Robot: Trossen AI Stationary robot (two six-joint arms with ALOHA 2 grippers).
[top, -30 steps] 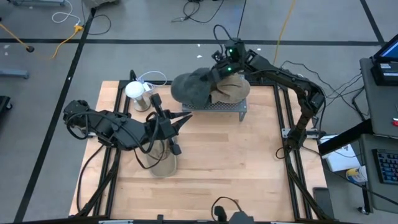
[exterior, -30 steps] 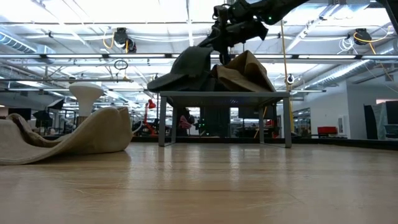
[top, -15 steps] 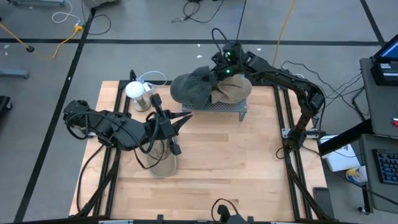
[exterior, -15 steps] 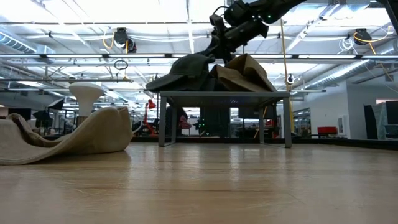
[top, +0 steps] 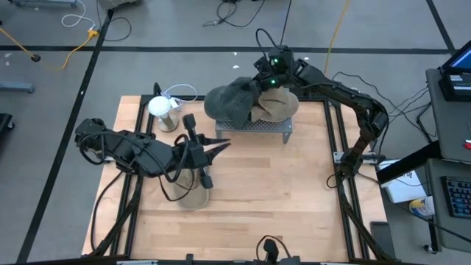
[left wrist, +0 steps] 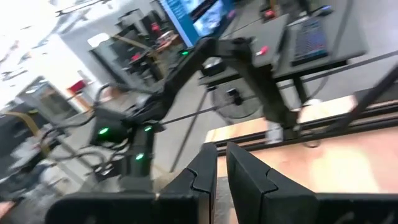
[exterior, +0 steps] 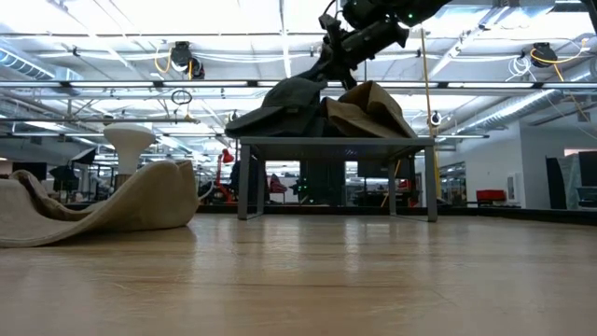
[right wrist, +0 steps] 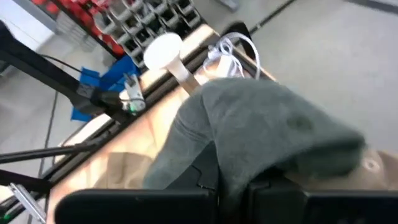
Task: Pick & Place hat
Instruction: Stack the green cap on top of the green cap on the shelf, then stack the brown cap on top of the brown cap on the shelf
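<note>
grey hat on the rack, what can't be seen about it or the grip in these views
- High view: the right gripper covers its pinch on the grey hat.
- Low view: the metal rack top hides the hat's underside.
- High view: the left gripper arm hides part of the tan hat.

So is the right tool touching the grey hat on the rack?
Touching. In the right wrist view, the right tool is shut on a fold of the grey hat; the low view shows it pinching the hat's crown.

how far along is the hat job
Done: a tan cloth hat sits on the small metal rack. In hand: the right gripper is shut on the dark grey cloth hat over that rack. Left: another tan hat lies below the left gripper.
</note>
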